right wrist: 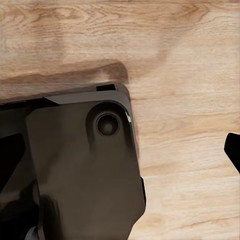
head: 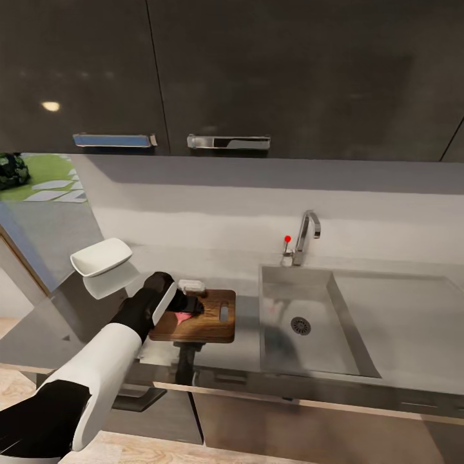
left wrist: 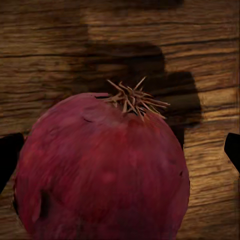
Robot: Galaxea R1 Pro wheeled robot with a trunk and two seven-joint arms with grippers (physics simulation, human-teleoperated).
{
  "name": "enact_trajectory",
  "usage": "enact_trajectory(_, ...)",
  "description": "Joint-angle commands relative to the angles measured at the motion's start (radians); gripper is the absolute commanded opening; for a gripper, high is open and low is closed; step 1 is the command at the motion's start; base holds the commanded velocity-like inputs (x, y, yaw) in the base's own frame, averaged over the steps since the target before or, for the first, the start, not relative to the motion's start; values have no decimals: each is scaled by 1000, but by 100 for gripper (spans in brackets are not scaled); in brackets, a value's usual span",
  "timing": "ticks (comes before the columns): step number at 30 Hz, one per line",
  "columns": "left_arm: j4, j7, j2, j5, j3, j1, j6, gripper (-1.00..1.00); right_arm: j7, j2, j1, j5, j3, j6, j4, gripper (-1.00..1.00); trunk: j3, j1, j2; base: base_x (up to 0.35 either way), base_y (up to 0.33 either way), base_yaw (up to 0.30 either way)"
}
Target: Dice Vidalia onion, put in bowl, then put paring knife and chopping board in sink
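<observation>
Left wrist view: dark red Vidalia onion [left wrist: 102, 170], dry root tuft.

1 Vidalia onion [left wrist: 102, 170], on 1 chopping board [head: 209, 325]. 1 bowl [head: 101, 256] on the desk [head: 245, 345]. 1 sink [head: 335, 322] w/ 1 drain [head: 300, 325], 1 tap [head: 307, 236] and 1 red knob [head: 287, 239]. 2 cupboard handles [head: 229, 142] overhead. 1 pale object [head: 191, 284] at the board's far edge, can't tell what. 1 arm [head: 109, 361] in head view, 1 tool [head: 188, 305] over the board.
</observation>
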Motion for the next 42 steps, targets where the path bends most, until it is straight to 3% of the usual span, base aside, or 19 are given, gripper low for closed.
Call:
enact_trajectory(1, -23, 1, 6, 4, -2, -1, 5, 100, -5, 0, -1, 11, -7, -2, 0, 100, -2, 1, -2, 0, 0, 0)
enact_trajectory(7, -195, 1, 30, 5, -4, 0, 10, 100, -5, 0, -1, 11, -7, -2, 0, 100, -2, 1, -2, 0, 0, 0)
enact_trajectory(10, -337, 2, 64, 8, -5, -1, 12, 100, -5, 0, -1, 11, -7, -2, 0, 100, -2, 1, -2, 0, 0, 0)
enact_trajectory(13, -386, 2, 76, 9, -6, -1, 13, 100, -5, 0, -1, 11, -7, -2, 0, 100, -2, 1, -2, 0, 0, 0)
enact_trajectory(31, -399, 2, 82, 11, -7, 0, 13, 100, -5, -1, -1, 11, -7, -2, 0, 100, -2, 1, -2, -279, 0, 0)
enact_trajectory(42, -328, 1, 79, 11, -9, 1, 13, 100, -5, -1, -1, 11, -7, -2, 0, 100, -2, 1, -2, -330, 0, 0)
